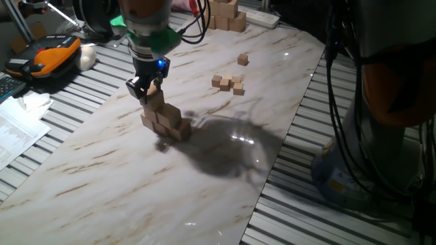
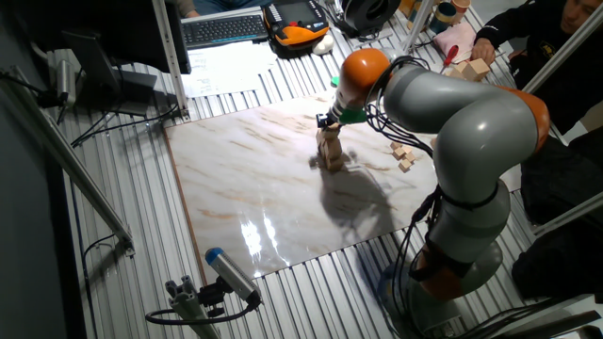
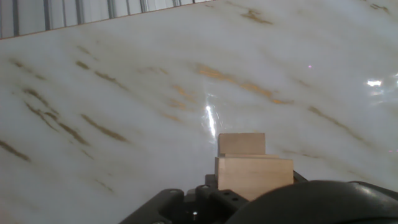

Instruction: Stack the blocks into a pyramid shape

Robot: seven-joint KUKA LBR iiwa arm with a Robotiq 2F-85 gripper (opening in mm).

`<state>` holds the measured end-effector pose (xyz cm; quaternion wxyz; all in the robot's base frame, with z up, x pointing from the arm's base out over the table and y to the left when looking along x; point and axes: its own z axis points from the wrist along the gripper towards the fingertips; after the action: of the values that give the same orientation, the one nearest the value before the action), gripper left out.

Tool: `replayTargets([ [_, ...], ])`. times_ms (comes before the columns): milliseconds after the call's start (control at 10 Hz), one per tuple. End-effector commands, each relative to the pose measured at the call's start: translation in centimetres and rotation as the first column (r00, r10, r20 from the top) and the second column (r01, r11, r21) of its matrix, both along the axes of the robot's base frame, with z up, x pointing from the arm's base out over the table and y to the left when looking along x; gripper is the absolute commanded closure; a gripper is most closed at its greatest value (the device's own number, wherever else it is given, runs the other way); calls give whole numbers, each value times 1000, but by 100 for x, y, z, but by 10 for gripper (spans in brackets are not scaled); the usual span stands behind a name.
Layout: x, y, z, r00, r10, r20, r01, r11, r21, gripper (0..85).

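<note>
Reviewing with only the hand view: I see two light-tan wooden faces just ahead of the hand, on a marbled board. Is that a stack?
Observer: Yes. One fixed view shows the light-tan wooden cubes forming a stepped stack, wider at the base, seemingly three levels.
Operator: Where is the hand?
Observer: The hand is at the topmost cube; it grips it.
Operator: Anything else nearby?
Observer: A cluster of much smaller tan cubes lies apart from the stack, and a pile of bigger pale wooden blocks sits farther off still.
</note>
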<state>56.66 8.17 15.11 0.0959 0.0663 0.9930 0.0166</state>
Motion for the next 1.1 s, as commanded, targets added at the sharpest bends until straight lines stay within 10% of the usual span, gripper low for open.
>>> replayTargets([
  [0, 0, -3, 2, 1000, -3, 6, 3, 1000, -3, 850],
  [1000, -65, 3, -6, 999, -2, -45, 2, 1000, 3, 850],
])
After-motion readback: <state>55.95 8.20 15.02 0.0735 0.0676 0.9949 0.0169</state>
